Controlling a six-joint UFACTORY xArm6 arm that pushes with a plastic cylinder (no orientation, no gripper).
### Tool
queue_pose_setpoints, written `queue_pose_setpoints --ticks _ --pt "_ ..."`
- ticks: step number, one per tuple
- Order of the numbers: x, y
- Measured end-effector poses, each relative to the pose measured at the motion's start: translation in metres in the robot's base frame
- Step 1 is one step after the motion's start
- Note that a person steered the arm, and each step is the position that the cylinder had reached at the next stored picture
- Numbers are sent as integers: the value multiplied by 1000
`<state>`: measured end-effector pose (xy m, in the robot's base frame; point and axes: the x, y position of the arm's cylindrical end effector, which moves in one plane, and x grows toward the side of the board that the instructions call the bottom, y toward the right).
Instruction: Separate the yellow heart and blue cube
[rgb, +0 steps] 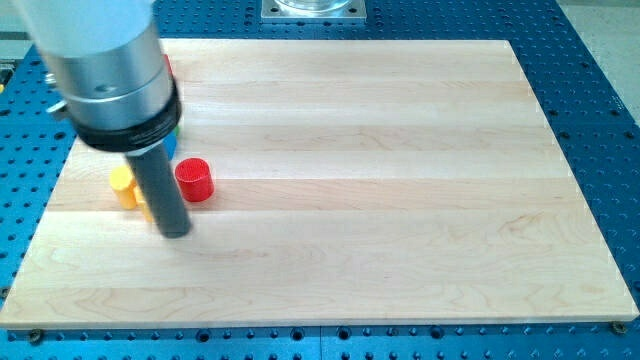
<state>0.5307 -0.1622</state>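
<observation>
Near the surface's (350, 200) left edge, my tip (176, 233) rests just below a red cylinder (194, 180), with the yellow heart (124, 187) beside the rod on its left. A sliver of the blue cube (171, 146) peeks from behind the arm, above the heart. The tool is a plain rod, so it neither opens nor closes and grips nothing.

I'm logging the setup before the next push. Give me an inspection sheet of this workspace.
Surface: wooden board, mostly bare.
Job's things: yellow block at the view's left, partly hidden, shape unclear; blue block only a sliver behind the rod.
Clutter: red cylinder right of the rod; a red sliver behind the arm.
Grippers: none; my tip rests just below the yellow block.
Cables: nothing seen.
Surroundings: blue perforated table; metal base plate at the view's top.
</observation>
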Motion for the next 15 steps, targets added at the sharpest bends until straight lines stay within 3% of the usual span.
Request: queue_pose_setpoints --ticks 2,5,7,9,10,12,13,14,15 --pt "-7 -47" --pt "-95 -92" --pt "-87 -12" --pt "-91 -28" --pt "-103 18" --pt "-132 7" --pt "-160 44" --pt "-234 47" --pt "-264 47"
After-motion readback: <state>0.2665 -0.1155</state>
